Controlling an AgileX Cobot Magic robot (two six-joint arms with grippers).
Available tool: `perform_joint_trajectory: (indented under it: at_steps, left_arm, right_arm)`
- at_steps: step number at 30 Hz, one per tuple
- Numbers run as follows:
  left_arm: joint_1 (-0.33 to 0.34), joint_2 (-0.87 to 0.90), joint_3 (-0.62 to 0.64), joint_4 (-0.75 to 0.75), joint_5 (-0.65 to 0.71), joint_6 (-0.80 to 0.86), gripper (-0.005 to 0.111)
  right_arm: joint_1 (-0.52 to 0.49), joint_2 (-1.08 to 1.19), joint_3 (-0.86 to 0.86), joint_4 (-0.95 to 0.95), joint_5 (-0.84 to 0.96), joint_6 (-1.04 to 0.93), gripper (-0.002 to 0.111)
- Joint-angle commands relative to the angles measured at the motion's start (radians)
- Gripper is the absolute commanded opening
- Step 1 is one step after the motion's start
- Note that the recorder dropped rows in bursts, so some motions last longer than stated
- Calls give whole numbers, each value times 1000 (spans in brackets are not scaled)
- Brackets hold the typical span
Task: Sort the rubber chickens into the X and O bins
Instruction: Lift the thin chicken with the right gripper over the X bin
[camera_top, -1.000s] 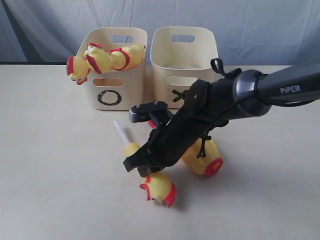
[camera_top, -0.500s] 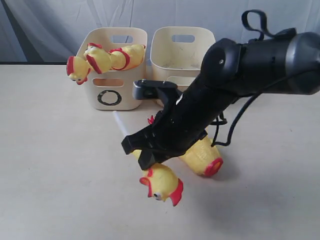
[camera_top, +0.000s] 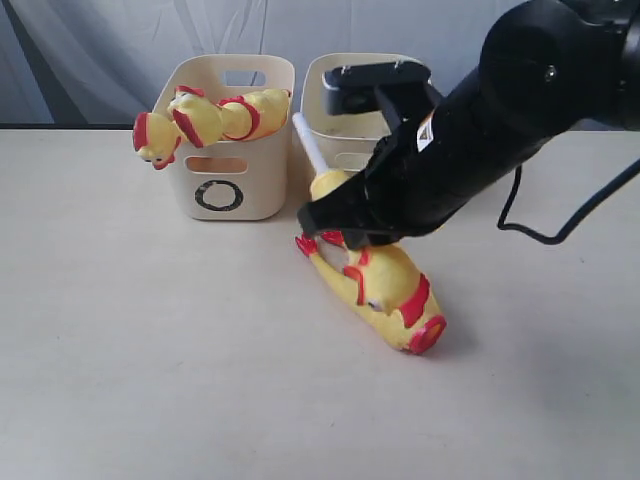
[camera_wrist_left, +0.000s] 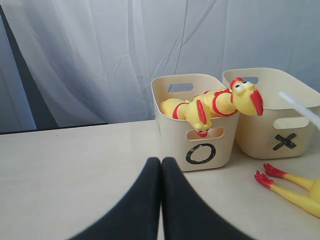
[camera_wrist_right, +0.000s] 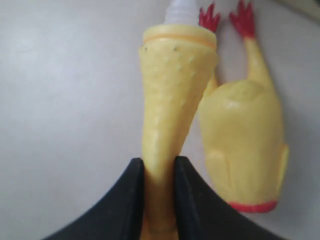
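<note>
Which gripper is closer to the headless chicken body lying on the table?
Right. The right gripper hangs just above the headless body, gripping the neck piece; the left gripper sits shut, farther off.

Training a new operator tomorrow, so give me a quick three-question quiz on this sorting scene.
1. True or false: the left gripper is shut and empty.
2. Where does the headless body lie?
3. The right gripper holds: A) the headless body B) the neck piece on its stick C) nothing.
Key: 1 true; 2 on the table; 3 B.
</note>
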Motion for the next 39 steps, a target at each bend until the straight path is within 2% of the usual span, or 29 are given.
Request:
perform_joint_trajectory:
  at_steps: [1,8,11,14,19,24,26,33,39]
  left_arm:
    - [0,-4,6,-2,-6,-5,0]
    - [0,-4,6,-2,-6,-5,0]
    - [0,-4,6,-2,-6,-5,0]
    - [0,-4,6,-2,-6,-5,0]
    - [0,-4,6,-2,-6,-5,0]
    - [0,-4,6,-2,-6,-5,0]
    - [0,-4,6,-2,-6,-5,0]
    - [0,-4,6,-4,-6,-5,0]
    - [0,-4,6,-4,-6,-5,0]
  right_arm:
    - [-4,-23,1,-162,-142,147,-1]
    - [-7,22,1,-471,-420,346,-1]
    - [-55,61,1,-605,-506,439,-1]
    - [-118,95,1,-620,-566,441,-1]
    - [-230,128,1,-616,-817,474,-1]
    - [-283,201,1,-508,-1013,461,-1]
    - [-295,234,1,-431,-1072,389,-1]
    - [-295,310,1,-64,-1263,-63,-1]
    - [-295,380,1,70,-1375,-121,-1]
